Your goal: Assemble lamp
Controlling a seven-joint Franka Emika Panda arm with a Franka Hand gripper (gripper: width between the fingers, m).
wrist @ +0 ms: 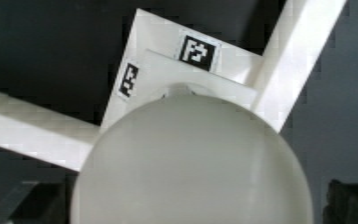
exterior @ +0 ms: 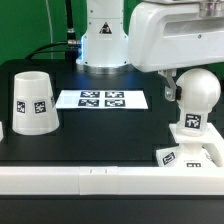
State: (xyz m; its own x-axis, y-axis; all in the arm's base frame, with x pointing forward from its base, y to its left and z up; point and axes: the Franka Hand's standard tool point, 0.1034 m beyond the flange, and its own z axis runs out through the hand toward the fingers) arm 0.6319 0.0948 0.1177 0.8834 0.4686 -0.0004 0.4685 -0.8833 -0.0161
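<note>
The lamp's round white bulb (exterior: 197, 90) stands upright on its short tagged neck (exterior: 192, 122), on the flat square base (exterior: 188, 156) at the exterior view's right. The tapered shade (exterior: 31, 101) rests apart, mouth down, at the exterior view's left. My gripper (exterior: 177, 84) hangs at the bulb from above. In the wrist view the bulb (wrist: 202, 150) fills the middle, with the tagged base (wrist: 190, 58) beneath it. The gripper (wrist: 197, 203) is open, with a dark finger (wrist: 51, 203) at each side of the bulb, and I see no squeeze on it.
The marker board (exterior: 101, 99) lies flat on the black table between the shade and the bulb. A white rail (exterior: 90, 181) runs along the table's front edge, close to the base. The arm's white body (exterior: 165, 35) looms over the back right.
</note>
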